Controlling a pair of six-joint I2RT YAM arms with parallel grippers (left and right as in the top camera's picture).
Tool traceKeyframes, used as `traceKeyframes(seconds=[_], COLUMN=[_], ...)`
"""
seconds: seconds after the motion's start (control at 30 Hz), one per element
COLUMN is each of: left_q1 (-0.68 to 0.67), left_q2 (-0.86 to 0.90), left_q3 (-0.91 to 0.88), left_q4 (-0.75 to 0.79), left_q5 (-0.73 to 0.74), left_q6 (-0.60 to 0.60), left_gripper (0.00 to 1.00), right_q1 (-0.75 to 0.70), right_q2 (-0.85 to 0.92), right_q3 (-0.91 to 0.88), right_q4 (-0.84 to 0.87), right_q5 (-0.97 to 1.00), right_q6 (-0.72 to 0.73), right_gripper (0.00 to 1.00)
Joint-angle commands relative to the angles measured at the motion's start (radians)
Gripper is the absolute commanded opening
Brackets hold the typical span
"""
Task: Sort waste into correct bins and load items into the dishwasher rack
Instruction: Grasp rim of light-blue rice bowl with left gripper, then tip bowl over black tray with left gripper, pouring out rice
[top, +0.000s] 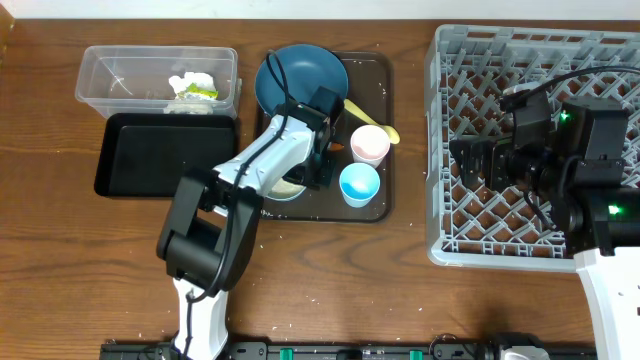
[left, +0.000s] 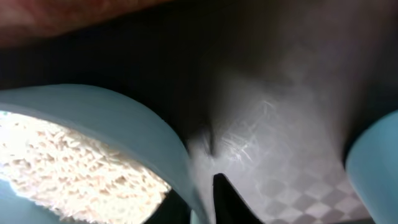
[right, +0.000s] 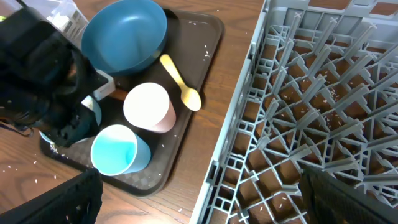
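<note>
My left gripper (top: 308, 176) (left: 202, 196) is shut on the rim of the light blue bowl (top: 284, 190) (left: 124, 118), one finger inside and one outside. The bowl holds white rice (left: 68, 162) and sits on the brown serving tray (top: 376, 75). Also on that tray are the dark blue bowl (top: 300, 80) (right: 124, 34), yellow spoon (top: 378, 122) (right: 180, 81), pink cup (top: 369, 145) (right: 149, 107) and light blue cup (top: 360, 184) (right: 118, 152). My right gripper (top: 470, 160) (right: 199, 205) is open and empty above the left edge of the grey rack (top: 450, 240) (right: 298, 93).
The clear tub (top: 110, 75) at the back left holds crumpled white paper with a green scrap (top: 192, 88). The black tray (top: 150, 155) lies in front of it. Loose rice grains dot the table and the rack floor. A thin orange stick (right: 112, 93) lies by the left wrist.
</note>
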Motion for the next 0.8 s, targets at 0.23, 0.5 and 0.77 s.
traceKeyframes(seconds=[0.23,0.5,0.77], left_q1=[-0.002,0.055,0.234], left_q2=[0.020,-0.059,-0.214], left_q3=[-0.003,0.051,0.060], left_q4=[-0.003,-0.092,-0.107], left_q5=[0.000,0.054,0.222], left_q6=[-0.035,-0.121,-0.120], left_gripper=[0.06,0.06,0.06], right_q1=[-0.003,-0.003,-0.003], right_q2=[0.001,0.001,0.001], right_q3=[0.015,0.015,0.015], right_q4=[-0.003,-0.002,0.000], right_q5=[-0.011,-0.011,-0.011], right_q6=[0.013,0.013,0.013], right_gripper=[0.99,0.99,0.99])
